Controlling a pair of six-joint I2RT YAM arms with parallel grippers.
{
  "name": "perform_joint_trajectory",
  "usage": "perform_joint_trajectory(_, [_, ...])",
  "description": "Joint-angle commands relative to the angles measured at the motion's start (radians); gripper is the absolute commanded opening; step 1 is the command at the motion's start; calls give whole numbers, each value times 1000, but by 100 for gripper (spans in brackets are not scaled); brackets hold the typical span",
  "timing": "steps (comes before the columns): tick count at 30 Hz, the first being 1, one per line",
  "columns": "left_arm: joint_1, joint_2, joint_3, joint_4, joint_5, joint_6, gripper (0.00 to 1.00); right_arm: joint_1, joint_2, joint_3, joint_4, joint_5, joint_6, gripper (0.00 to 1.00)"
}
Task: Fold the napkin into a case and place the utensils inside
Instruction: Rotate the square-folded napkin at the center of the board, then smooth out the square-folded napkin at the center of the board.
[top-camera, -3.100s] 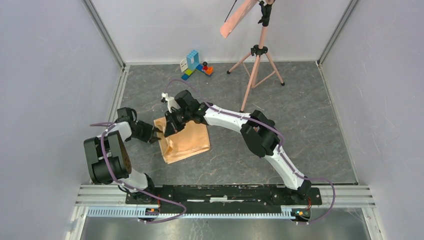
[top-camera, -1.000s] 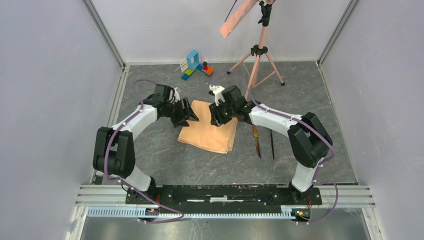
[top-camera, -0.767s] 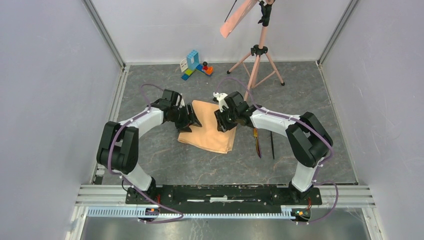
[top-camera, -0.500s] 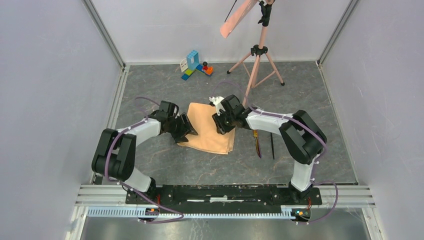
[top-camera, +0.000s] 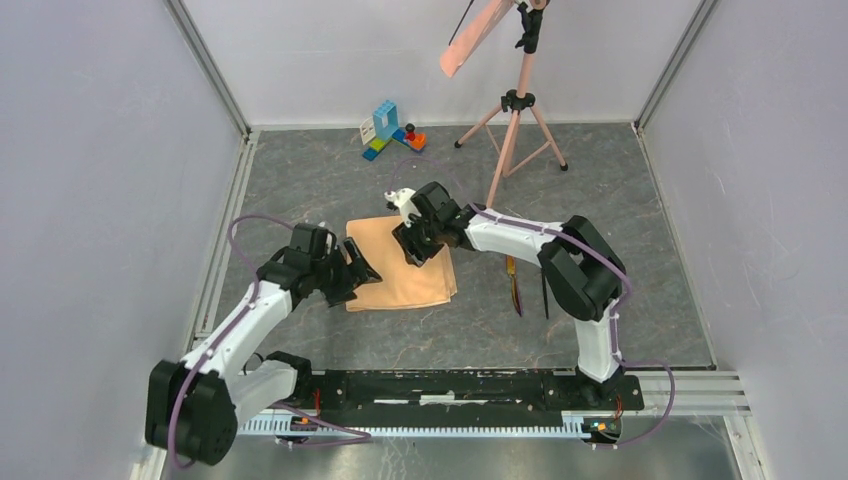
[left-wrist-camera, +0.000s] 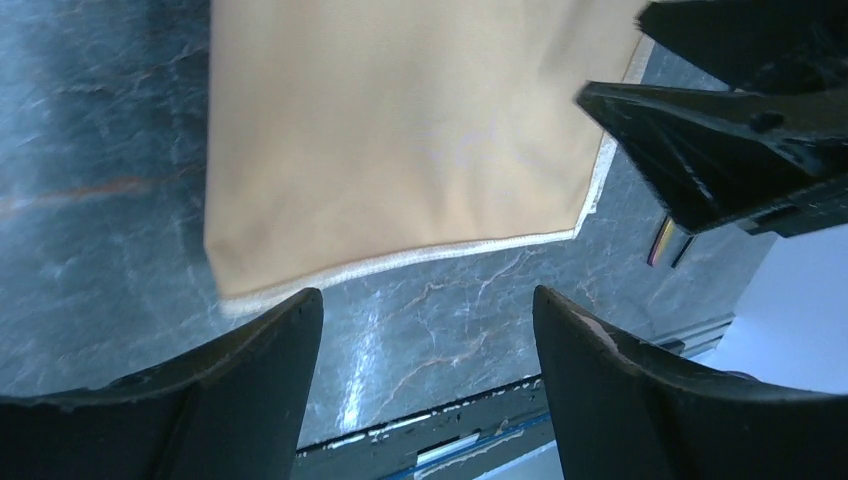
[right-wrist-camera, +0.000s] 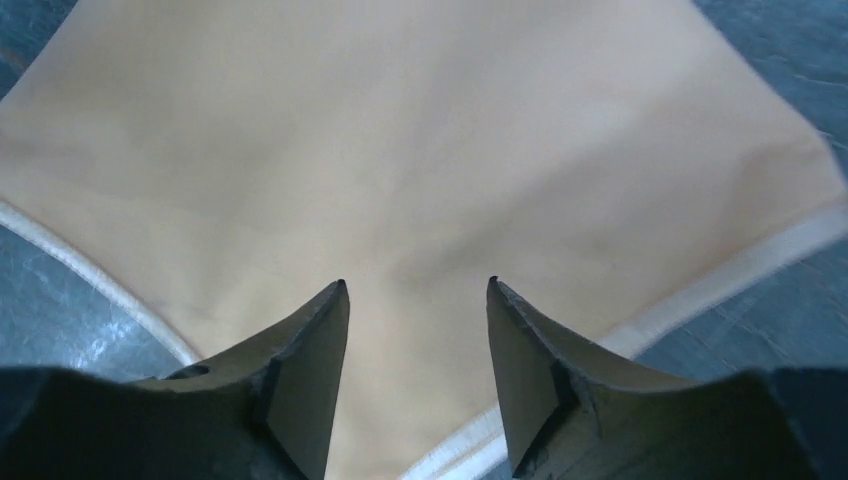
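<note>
The peach-tan napkin lies folded into a flat rectangle on the dark marbled floor; no case is in view. My left gripper stands open at its left near side, jaws wide over bare floor just off the white hem, napkin ahead. My right gripper hangs open over the cloth's far part, nothing between its fingers, napkin below. The utensils lie right of the cloth: an iridescent one and a thin black one; their ends show in the left wrist view.
A pink tripod carrying a salmon strip stands at the back right. Coloured toy blocks sit at the back centre. The black base rail runs along the near edge; grey walls close in both sides.
Both arms swung left and toward the near side. The napkin has shifted a little left and lies squarer. Both pairs of jaws stand wider than before.
</note>
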Motion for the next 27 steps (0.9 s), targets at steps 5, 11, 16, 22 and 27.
perform_joint_trajectory(5, [36,-156,48,-250,-263,-108,85,-18,-459,-328,-24,144,481,74])
perform_joint_trajectory(11, [48,-205,-16,-231,-311,-180,77,-68,-723,-720,237,99,870,73])
perform_joint_trajectory(16, [48,-181,-64,-230,-307,-209,63,-70,-712,-768,232,90,930,68])
perform_joint_trajectory(22, [49,-186,-147,-119,-269,-254,53,-68,-705,-883,385,81,1043,63])
perform_joint_trajectory(27, [48,-155,-186,-34,-224,-273,43,-48,-635,-881,447,50,1065,58])
